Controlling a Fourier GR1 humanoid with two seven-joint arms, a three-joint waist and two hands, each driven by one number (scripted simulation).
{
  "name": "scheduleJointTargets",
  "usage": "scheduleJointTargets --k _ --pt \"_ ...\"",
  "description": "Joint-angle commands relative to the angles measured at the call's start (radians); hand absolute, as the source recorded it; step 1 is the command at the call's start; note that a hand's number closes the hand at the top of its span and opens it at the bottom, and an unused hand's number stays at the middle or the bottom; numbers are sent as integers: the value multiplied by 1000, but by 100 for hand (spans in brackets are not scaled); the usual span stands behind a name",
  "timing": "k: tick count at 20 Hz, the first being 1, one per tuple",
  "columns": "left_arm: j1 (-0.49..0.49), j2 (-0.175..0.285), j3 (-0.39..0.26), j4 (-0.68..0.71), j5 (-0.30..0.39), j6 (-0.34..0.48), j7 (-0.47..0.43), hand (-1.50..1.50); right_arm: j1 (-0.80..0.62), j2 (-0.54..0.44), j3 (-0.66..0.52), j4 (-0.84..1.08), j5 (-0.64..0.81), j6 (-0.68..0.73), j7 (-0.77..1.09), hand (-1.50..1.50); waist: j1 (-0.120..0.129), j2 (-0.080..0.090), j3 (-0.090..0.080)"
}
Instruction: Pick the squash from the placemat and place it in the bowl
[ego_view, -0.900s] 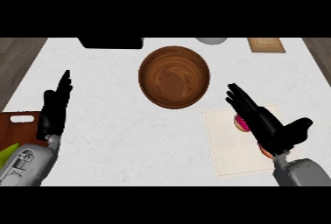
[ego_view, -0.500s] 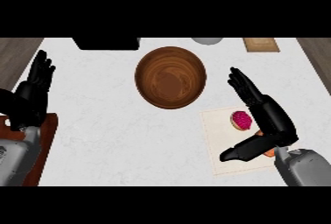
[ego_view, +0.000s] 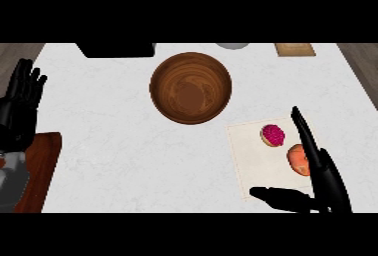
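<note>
A round wooden bowl (ego_view: 190, 86) stands at the counter's middle back. To its lower right lies a pale placemat (ego_view: 247, 165). On the mat sit a pink-topped round item (ego_view: 273, 135) and an orange squash (ego_view: 297, 158), whose right side is hidden by my right hand (ego_view: 326, 176). That hand is open, its fingers straight and pointing away along the squash's right side, its thumb spread low to the left over the mat's near edge. It holds nothing. My left hand (ego_view: 18, 106) rests open at the left edge, fingers up.
A black box (ego_view: 118, 49), a grey dish (ego_view: 232, 45) and a small wooden board (ego_view: 294, 49) line the counter's back edge. A dark brown board (ego_view: 41, 170) lies at the near left by my left forearm.
My right hand has drawn back toward the near right, from over the mat to beside the squash, which now shows. The thumb has spread to the left. The left hand has moved out to the left edge.
</note>
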Motion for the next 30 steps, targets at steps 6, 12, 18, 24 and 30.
scheduleJointTargets --k 6,12,18,24,30 --pt "8 -13 12 -43 -2 1 4 0 180 -287 -113 -349 223 53 419 -150 -8 2 -2" --pt "23 8 37 -11 10 -43 -19 0 274 -504 -138 -499 221 313 686 -150 -8 5 -4" --pt "14 -8 34 -24 -4 -40 -15 0 308 -661 -228 -562 89 537 782 -150 7 8 0" --pt "36 -28 53 -56 -12 -84 4 0 187 -545 -223 -474 72 644 860 -150 26 11 2" --pt "-4 -40 93 -2 -37 -125 7 0 215 -466 -281 -439 116 723 780 -150 16 10 2"
